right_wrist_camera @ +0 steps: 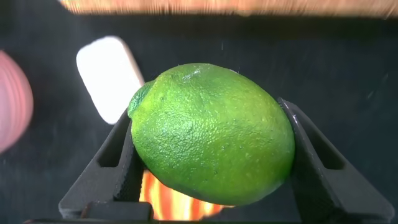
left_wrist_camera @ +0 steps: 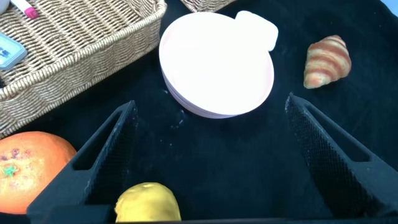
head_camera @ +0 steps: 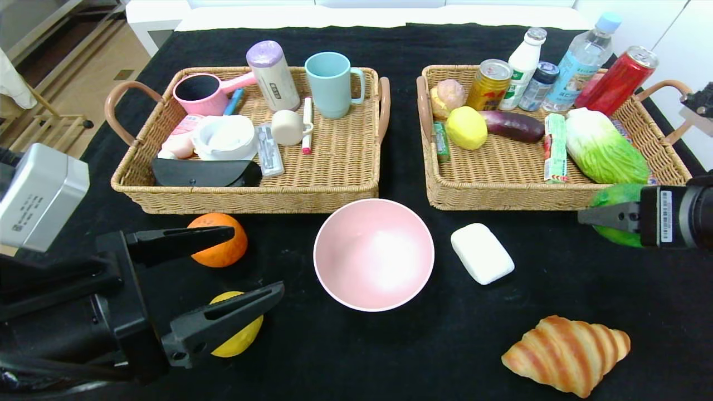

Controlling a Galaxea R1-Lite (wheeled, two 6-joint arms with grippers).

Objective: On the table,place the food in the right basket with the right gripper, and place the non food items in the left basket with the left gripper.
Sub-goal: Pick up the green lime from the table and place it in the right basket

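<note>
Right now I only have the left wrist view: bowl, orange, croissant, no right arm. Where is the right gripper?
Observer: The right gripper is at the table's right edge, just in front of the right basket.
Operator: Is it carrying anything?
Observer: Yes, its jaws are closed on the green fruit.
Operator: Is the fruit over the basket yet?
Observer: Not yet; in the head view it sits in front of the basket's near rim.
Operator: And my left gripper?
Observer: The left gripper is open, with nothing between its jaws, near the orange.
</note>
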